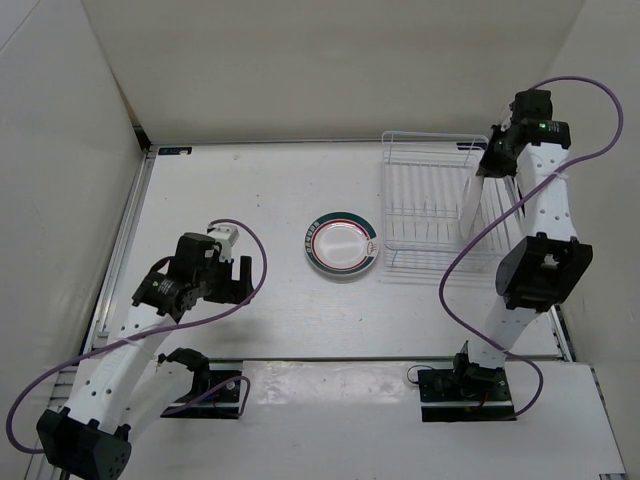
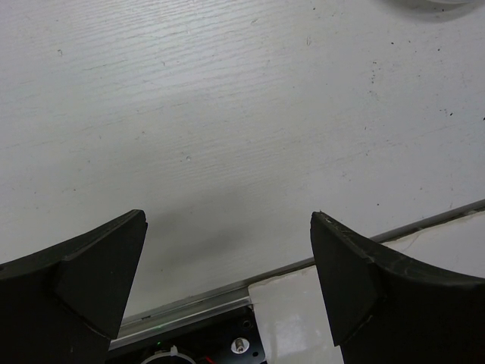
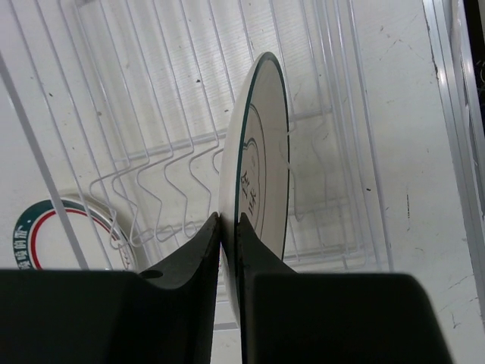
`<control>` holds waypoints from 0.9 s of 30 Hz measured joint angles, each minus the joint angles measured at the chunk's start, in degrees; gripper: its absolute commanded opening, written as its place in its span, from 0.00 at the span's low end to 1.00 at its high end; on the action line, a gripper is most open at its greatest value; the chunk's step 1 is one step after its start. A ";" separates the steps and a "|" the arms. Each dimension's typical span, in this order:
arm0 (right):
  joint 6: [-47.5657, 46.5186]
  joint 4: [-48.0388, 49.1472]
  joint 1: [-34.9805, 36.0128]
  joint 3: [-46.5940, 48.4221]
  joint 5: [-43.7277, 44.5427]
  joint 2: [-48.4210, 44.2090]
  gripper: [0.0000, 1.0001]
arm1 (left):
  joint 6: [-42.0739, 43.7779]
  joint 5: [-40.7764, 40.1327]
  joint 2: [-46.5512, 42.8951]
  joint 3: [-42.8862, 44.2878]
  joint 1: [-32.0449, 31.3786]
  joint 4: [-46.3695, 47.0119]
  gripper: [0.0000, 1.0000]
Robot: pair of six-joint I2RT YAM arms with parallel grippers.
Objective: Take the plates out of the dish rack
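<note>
Stack (image 1: 342, 244) left of rack (image 1: 420, 212); plate (image 1: 469, 213) upright inside.

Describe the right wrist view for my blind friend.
The right gripper pinches the rim of a round white green-edged plate, upright over the white wire dish rack. A second green-and-red-ringed plate lies flat on the table.

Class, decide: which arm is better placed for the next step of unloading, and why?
Right. The right tool is shut on an upright plate at the dish rack; the left tool hangs open over the table, far from the rack.
</note>
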 measured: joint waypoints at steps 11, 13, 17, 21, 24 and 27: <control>2.08 -0.07 -0.28 7.28 -4.24 -8.83 0.00 | 0.00 0.02 0.20 0.00 0.00 -0.33 1.00; 2.64 0.79 -0.44 7.50 -6.38 -11.89 0.00 | -0.02 0.02 0.20 0.00 0.00 -0.33 1.00; 4.17 2.36 2.36 7.30 -11.82 -17.79 0.00 | -0.02 -0.02 -0.11 0.00 0.00 -0.33 1.00; 4.15 3.39 9.60 6.97 -14.97 -21.53 0.00 | -0.02 -0.04 -0.68 0.00 0.00 -0.33 1.00; 3.43 3.61 16.65 5.53 -16.24 -22.93 0.00 | -0.04 -0.11 -1.03 0.00 0.00 -0.33 1.00; 2.21 4.04 23.54 0.22 -17.25 -24.96 0.00 | -0.04 -0.28 -1.31 0.00 0.00 -0.31 1.00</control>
